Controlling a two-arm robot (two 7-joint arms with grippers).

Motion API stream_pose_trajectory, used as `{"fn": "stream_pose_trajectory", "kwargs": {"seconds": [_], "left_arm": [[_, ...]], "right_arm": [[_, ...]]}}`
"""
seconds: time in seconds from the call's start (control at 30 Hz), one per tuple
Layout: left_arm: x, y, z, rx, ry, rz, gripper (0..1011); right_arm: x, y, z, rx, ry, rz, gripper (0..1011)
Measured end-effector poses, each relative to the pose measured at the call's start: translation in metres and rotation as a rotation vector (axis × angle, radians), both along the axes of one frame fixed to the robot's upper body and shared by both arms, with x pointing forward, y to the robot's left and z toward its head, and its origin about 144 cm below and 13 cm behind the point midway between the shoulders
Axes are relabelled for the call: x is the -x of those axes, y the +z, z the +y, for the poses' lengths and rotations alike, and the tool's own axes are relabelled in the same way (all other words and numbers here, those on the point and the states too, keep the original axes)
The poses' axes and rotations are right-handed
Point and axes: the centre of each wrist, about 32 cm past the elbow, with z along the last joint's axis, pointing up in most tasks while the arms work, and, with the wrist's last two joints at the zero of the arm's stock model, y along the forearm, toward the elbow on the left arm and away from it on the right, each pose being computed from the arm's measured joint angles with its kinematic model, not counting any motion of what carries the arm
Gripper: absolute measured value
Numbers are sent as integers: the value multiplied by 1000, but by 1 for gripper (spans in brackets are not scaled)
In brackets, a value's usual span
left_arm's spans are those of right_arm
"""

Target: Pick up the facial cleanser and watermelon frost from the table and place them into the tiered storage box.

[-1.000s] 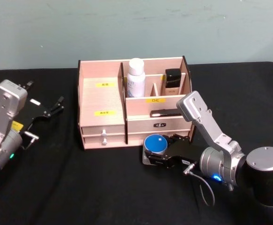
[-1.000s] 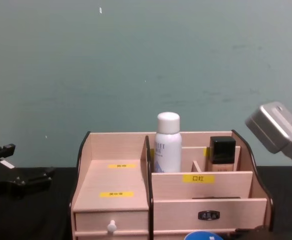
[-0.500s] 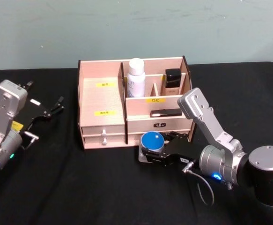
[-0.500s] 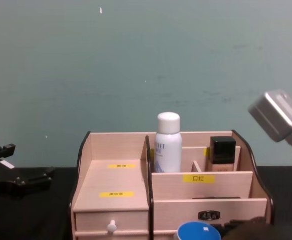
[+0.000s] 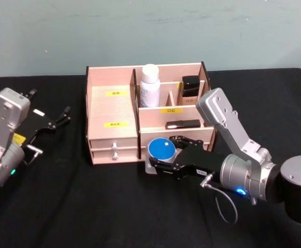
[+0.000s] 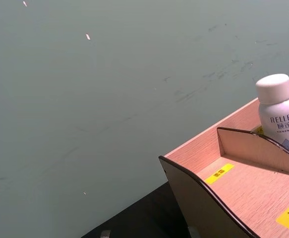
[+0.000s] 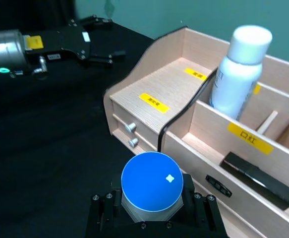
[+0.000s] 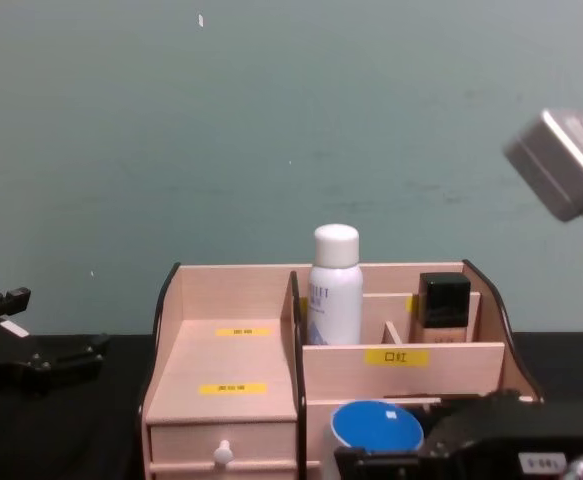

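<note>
We see the tiered storage box [image 5: 114, 111] in pale matt wood grain, a smooth white plastic bottle [image 5: 150, 85], and a glossy blue-lidded jar [image 7: 152, 182] held above black cloth [image 5: 88, 206].

Tiered storage box [image 5: 114, 124] on black table [image 5: 88, 206]

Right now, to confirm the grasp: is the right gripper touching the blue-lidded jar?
Touching. The right wrist view shows the right gripper with its black fingers pressed against both sides of the blue-lidded jar, no gap.
</note>
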Motion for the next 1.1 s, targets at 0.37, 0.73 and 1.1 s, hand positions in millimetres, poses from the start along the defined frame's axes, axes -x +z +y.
{"fn": "stream_pose_trajectory", "kwargs": {"seconds": [0.37, 0.73, 1.1], "left_arm": [[0, 0, 0, 0, 0, 0, 1010], [0, 0, 0, 0, 0, 0, 1010], [0, 0, 0, 0, 0, 0, 1010]], "right_arm": [[-2, 18, 7, -10, 59, -37, 726], [-28, 26, 30, -9, 91, -76, 726], [-59, 28, 50, -3, 86, -86, 726]]}}
